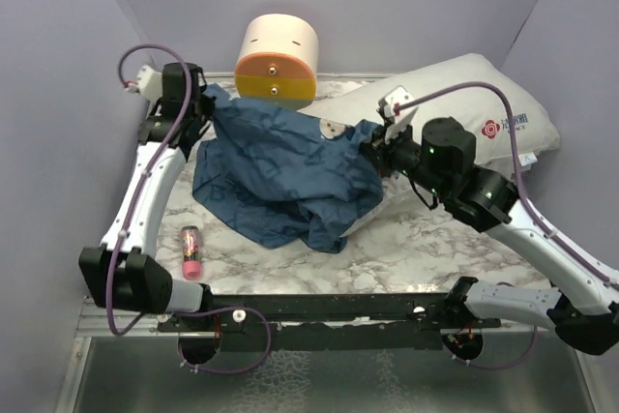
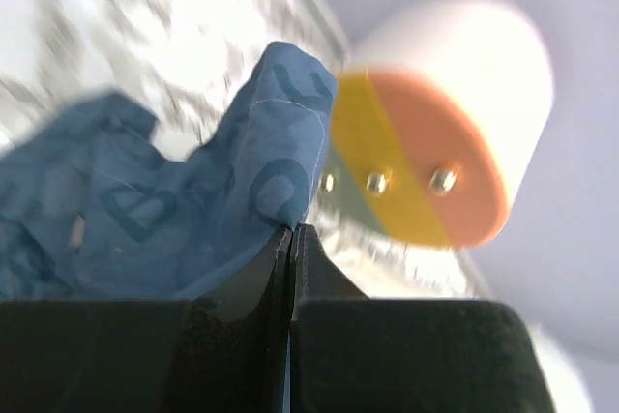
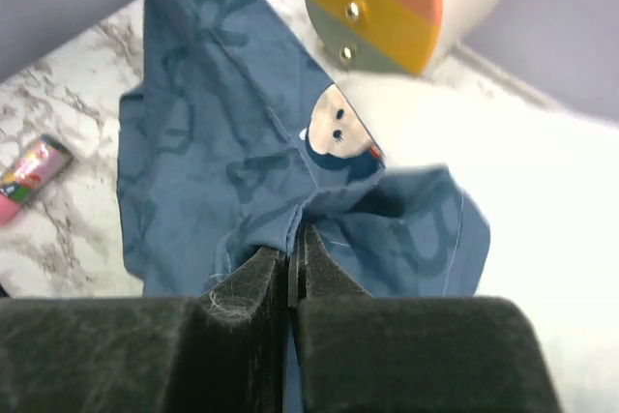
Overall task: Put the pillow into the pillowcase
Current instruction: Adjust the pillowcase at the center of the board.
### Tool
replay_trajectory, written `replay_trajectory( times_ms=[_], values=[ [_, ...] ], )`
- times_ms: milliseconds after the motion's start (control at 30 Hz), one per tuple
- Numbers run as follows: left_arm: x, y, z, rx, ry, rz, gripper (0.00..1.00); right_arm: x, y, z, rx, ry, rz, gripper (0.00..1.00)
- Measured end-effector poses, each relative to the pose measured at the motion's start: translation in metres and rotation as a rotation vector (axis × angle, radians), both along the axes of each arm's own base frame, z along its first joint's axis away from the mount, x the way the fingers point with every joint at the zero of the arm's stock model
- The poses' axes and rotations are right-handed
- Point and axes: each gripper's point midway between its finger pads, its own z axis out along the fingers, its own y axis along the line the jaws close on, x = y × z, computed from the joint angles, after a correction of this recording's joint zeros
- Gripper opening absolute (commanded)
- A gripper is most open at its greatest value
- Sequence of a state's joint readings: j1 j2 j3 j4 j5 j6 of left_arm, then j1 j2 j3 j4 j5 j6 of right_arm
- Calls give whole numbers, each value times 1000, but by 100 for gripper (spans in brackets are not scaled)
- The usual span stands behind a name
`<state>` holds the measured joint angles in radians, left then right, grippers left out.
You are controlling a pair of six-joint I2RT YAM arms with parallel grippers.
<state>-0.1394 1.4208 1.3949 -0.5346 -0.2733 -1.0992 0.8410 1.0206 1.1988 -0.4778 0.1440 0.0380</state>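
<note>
The pillowcase (image 1: 276,176) lies in a crumpled blue heap in the middle of the marble tabletop (image 1: 426,253), its two upper corners lifted off the surface. The left jaws are pressed fully together on a raised fold at its far left corner, just beside the cream-and-orange cylinder (image 1: 278,60). The right jaws are likewise pinched shut on a bunched seam at its right edge, near a printed cartoon face (image 3: 338,132). The pillow (image 1: 469,108) rests along the back right of the tabletop, entirely outside the case, and its near end appears to run under the cloth's right side. A small pink tube (image 1: 191,250) lies apart at the front left. The case looks thin, light and limp: it will sag and fold wherever it is not held, so the two grips probably need to sit on opposite lips of the open end, one layer each, to keep the mouth wide. Whether each pinch now holds one layer or both cannot be told. The pillow looks plump, soft and bulky but light; it will squash under a grip and should drag on the cloth, so a corner or the short tagged end seems the best hold.
</note>
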Motion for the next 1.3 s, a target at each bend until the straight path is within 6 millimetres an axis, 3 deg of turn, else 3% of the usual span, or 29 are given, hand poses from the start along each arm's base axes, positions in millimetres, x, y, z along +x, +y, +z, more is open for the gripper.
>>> replay_trajectory(
  times_ms=[133,167,200,333,467,567,667,800,933,1133,1300],
  values=[
    [-25,65,83,87,-181,237,0,22,37,51,29,-102,76,1],
    [-28,71,93,99,-202,258,0,28,47,65,34,-129,98,1],
    [-39,89,131,120,-289,346,0,32,54,77,43,-153,112,1],
    [-89,126,219,194,-486,538,0,48,84,143,102,-291,169,1],
    [-158,154,288,248,-670,697,0,44,91,211,186,-432,212,1],
    [-204,166,323,262,-769,779,0,30,85,255,247,-535,244,1],
    [-249,175,356,256,-869,850,0,14,77,284,291,-621,279,1],
    [-289,183,378,259,-939,910,0,-10,70,304,314,-712,348,1],
    [-302,186,384,273,-951,936,0,-27,69,313,317,-770,413,1],
    [-289,190,364,332,-864,954,0,-34,73,307,306,-788,462,1],
    [-258,193,321,422,-710,961,0,-16,92,272,258,-715,473,2]
  ],
)
